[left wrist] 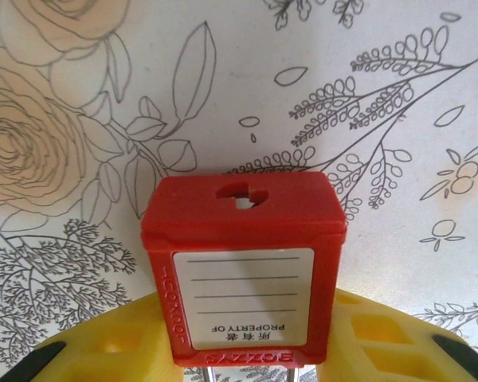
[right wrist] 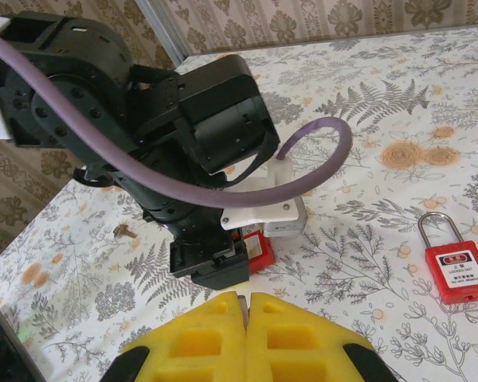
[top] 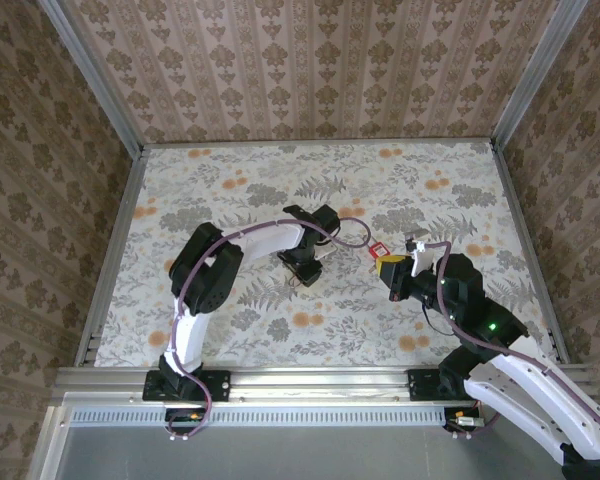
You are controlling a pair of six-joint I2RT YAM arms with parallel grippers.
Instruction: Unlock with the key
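Padlock (left wrist: 243,274) clamped in left jaws (keyhole showing), 2nd red padlock (right wrist: 460,270) loose on table (top: 230,190), right jaws pressed together

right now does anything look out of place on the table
A small brownish piece lies loose on the table near the left arm. The left tool holds a red padlock; the right tool is shut on a small key. A second padlock lies flat nearby.

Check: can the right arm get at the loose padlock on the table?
Probably yes. The loose padlock lies flat on bare table beside the right gripper, nothing between; the left gripper, holding the other padlock, is off to the other side. The right fingers are shut and must open first.
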